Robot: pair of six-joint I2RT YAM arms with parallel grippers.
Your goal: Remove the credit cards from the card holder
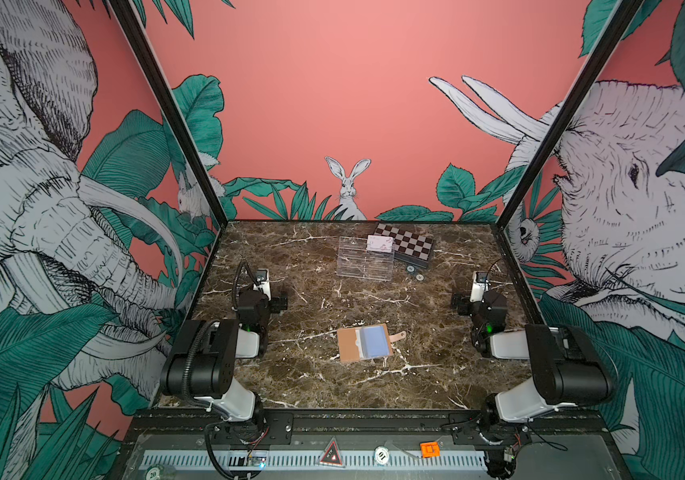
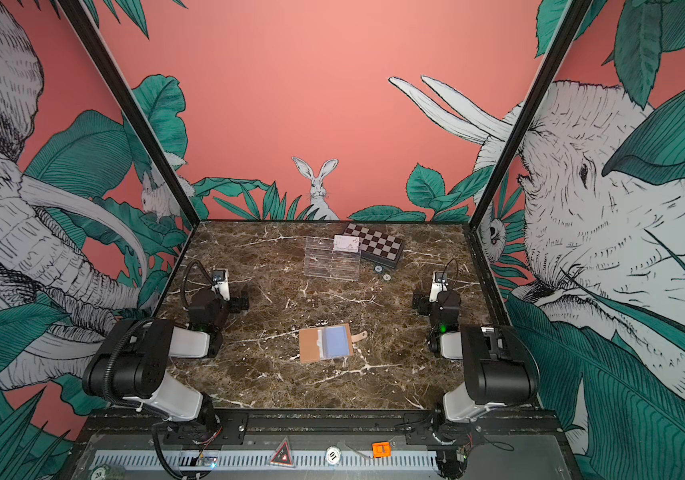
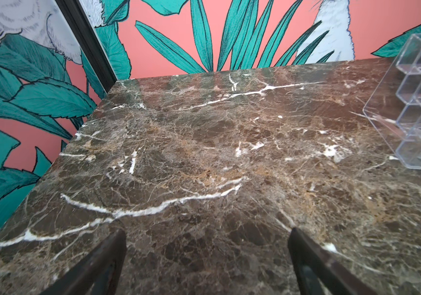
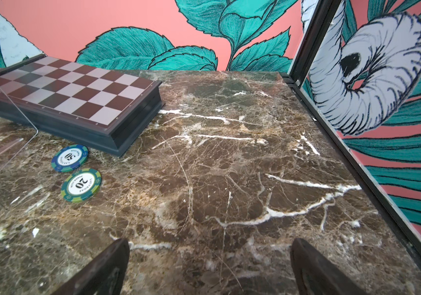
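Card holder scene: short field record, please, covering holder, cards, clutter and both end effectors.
card holder: open, flat on the table, front centre
cards: white, at the far corner of the clear tray, beside the checkered box
poker chips: two, on the table by the box
left end effector: open, empty, over bare table
right end effector: open, empty, over bare table

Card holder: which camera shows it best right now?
The top views: both show the card holder whole, lying open with its bluish sleeves facing up. Neither wrist view shows it at all.

Splayed tool [image 4: 209,241] above marble [image 4: 229,166]; chips [image 4: 81,186] beside checkered box [image 4: 76,94].
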